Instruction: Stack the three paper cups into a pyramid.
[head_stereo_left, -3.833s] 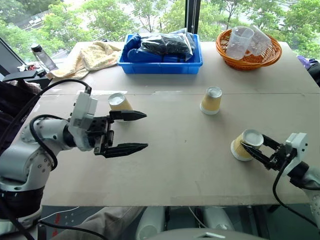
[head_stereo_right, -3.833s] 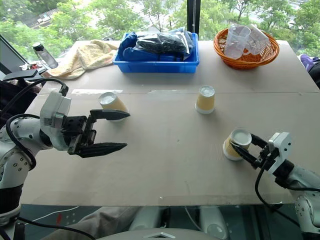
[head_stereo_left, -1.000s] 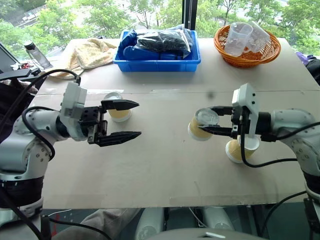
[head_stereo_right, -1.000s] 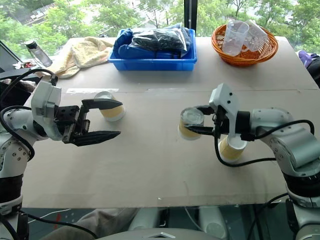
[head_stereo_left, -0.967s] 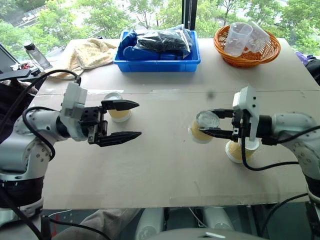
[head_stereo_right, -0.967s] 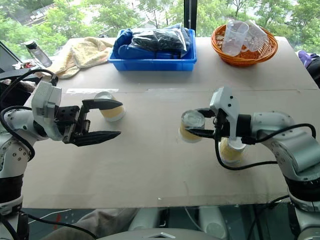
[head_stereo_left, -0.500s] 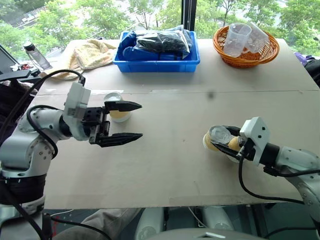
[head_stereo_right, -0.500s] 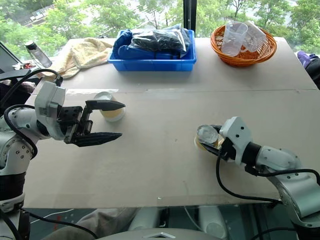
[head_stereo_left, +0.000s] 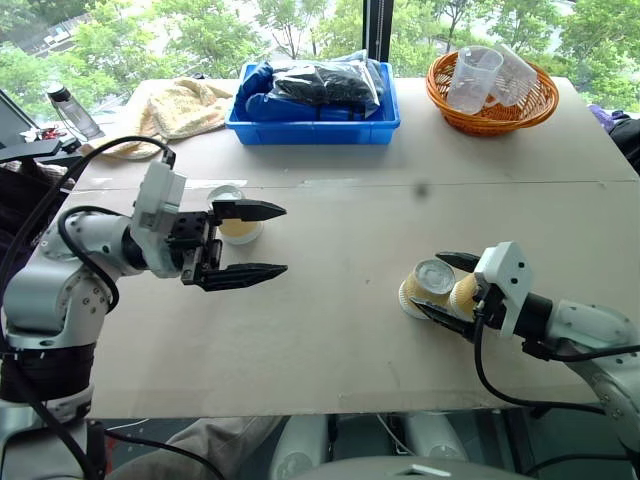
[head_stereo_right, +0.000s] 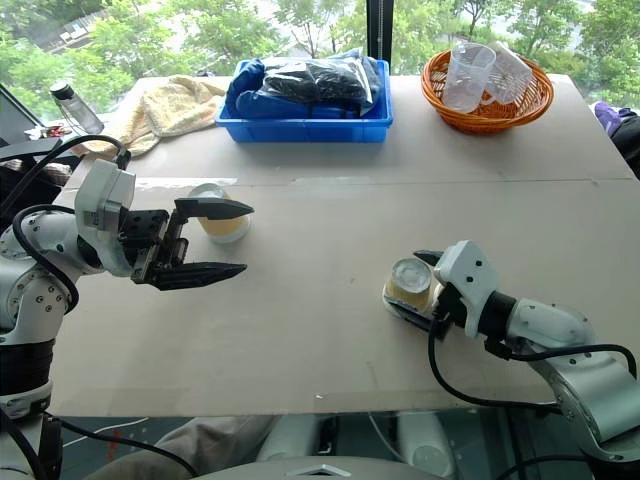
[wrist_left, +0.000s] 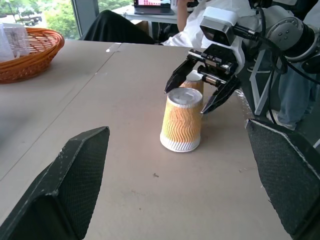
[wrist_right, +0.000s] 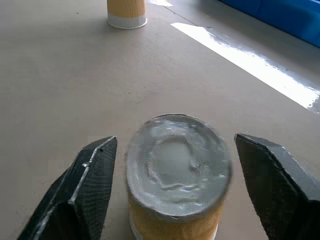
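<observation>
On counter, front right: right tool (head_stereo_left: 440, 284) just opened, fingers now apart either side of upside-down paper cup (head_stereo_left: 434, 278), released standing just beside second cup (head_stereo_left: 463, 291). Was clamped on it a second ago; moved across since. Looks like pyramid base pair set, touching or nearly so. Third cup (head_stereo_right: 220, 221) far left, upside down, just behind left tool (head_stereo_right: 225, 239), fingers spread, empty, hovering unchanged. Next likely: back right tool off without nudging base, fetch third cup for top.
</observation>
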